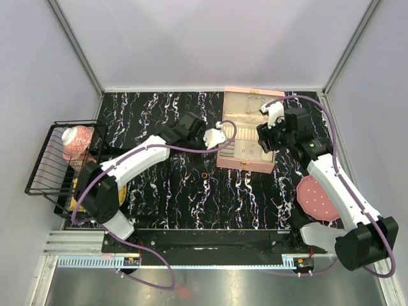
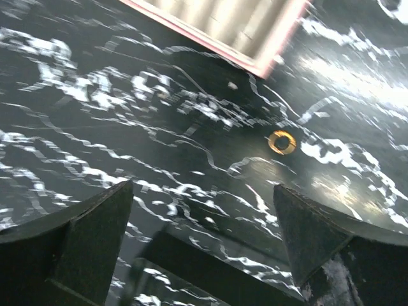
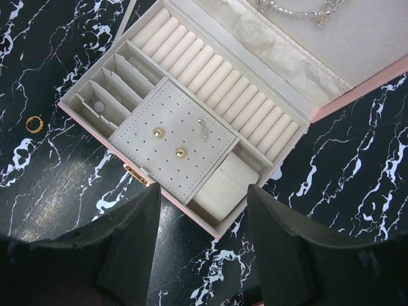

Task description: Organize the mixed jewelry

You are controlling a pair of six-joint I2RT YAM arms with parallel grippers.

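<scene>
Pale lavender walls (image 1: 191, 38) enclose a black white-veined marble tabletop (image 1: 166, 197).

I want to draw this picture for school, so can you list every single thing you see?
jewelry box: one, pink with cream lining, open, far middle of the table
ring: one, gold, loose on the table near the box's corner
stud earrings: two, gold, on the box's dotted panel
sparkly chain: one, silvery, in the lid
dotted disc: one, pink, right side of the table
wire rack: one, black, left edge
patterned dish: one, pink and white, in the rack
table: one, black with white veins
left gripper: one, black, open, near the ring
right gripper: one, black, open, over the box
</scene>
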